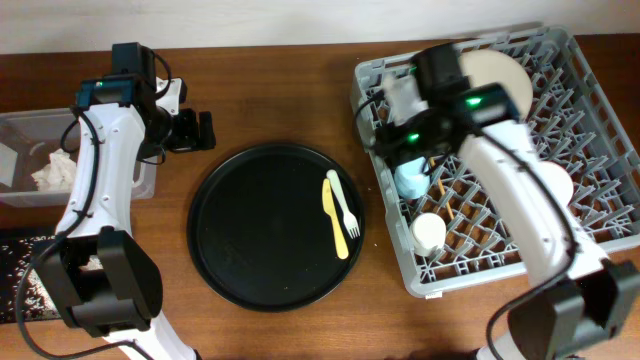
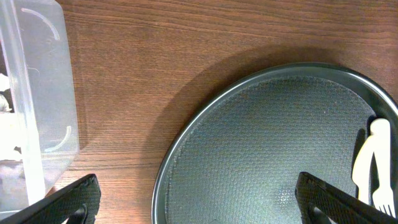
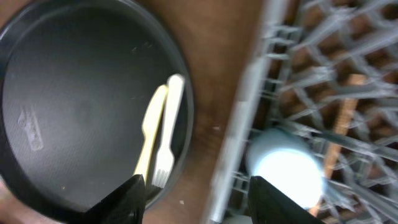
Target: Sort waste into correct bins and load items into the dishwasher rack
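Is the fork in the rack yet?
Out: the fork lies on the round tray, left of the rack.

Overhead: clear tub (image 1: 30,130) runs off the left edge. The black bin (image 1: 15,290) is cut by the same edge and partly under the left arm's base. The right arm covers part of the cream plate (image 1: 505,75) and blue cup (image 1: 410,182).

Left wrist: round tray (image 2: 261,143) cropped right and bottom, white fork (image 2: 378,134) cropped too (tines barely in). Only the tips of the left fingers (image 2: 71,199) show.

Right wrist: blur throughout. The rack (image 3: 298,56) is smeared, the cup a pale glare, a brown stick (image 3: 345,115) indistinct. The right fingers (image 3: 127,199) are cut by the bottom edge.
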`<act>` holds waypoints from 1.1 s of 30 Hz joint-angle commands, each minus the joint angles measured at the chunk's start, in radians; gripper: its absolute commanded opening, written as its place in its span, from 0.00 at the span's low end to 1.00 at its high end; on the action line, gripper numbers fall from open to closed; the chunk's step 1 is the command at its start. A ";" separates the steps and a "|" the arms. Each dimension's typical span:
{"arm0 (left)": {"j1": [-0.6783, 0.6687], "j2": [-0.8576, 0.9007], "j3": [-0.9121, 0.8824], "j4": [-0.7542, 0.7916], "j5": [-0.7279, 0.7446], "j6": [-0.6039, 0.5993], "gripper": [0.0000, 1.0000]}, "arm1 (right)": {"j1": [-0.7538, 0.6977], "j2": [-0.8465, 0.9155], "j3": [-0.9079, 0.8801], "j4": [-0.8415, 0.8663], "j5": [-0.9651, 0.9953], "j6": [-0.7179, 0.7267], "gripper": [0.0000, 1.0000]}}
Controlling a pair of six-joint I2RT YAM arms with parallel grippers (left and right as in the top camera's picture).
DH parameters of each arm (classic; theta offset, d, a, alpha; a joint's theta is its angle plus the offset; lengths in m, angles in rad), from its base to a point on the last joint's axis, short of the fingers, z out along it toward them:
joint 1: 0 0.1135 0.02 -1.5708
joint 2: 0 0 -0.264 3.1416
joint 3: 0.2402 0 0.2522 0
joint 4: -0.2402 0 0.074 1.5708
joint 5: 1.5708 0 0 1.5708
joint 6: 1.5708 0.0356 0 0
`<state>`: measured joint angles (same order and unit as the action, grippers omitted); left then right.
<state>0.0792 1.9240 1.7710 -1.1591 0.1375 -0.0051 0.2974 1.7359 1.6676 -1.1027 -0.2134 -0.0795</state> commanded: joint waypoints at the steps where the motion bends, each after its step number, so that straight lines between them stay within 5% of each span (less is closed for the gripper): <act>1: 0.002 -0.010 0.010 0.000 -0.004 -0.010 1.00 | 0.077 0.067 -0.103 0.154 0.111 0.018 0.54; 4: 0.002 -0.010 0.010 0.000 -0.004 -0.010 1.00 | 0.074 0.136 -0.127 0.290 0.323 0.101 0.55; 13: 0.002 -0.010 0.010 0.000 -0.004 -0.010 1.00 | 0.068 0.221 -0.127 0.309 0.271 0.167 0.42; 17: 0.002 -0.010 0.010 0.000 -0.004 -0.010 1.00 | 0.061 0.221 -0.127 0.360 0.284 0.167 0.06; 23: 0.002 -0.010 0.010 0.000 -0.004 -0.010 1.00 | -0.013 0.221 -0.127 0.502 0.296 0.231 0.05; 24: 0.002 -0.010 0.010 0.000 -0.004 -0.010 1.00 | -0.011 0.221 -0.127 0.506 0.297 0.231 0.13; 25: 0.002 -0.010 0.010 0.000 -0.004 -0.010 1.00 | -0.011 0.219 -0.126 0.517 0.297 0.231 0.59; 26: 0.002 -0.010 0.010 0.000 -0.004 -0.010 1.00 | -0.011 0.195 -0.100 0.517 0.298 0.230 0.94; 33: 0.002 -0.010 0.010 0.000 -0.004 -0.010 1.00 | -0.011 -0.090 0.043 0.376 0.297 0.231 0.98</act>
<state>0.0792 1.9240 1.7710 -1.1587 0.1375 -0.0051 0.2932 1.6760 1.6951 -0.7216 0.0677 0.1535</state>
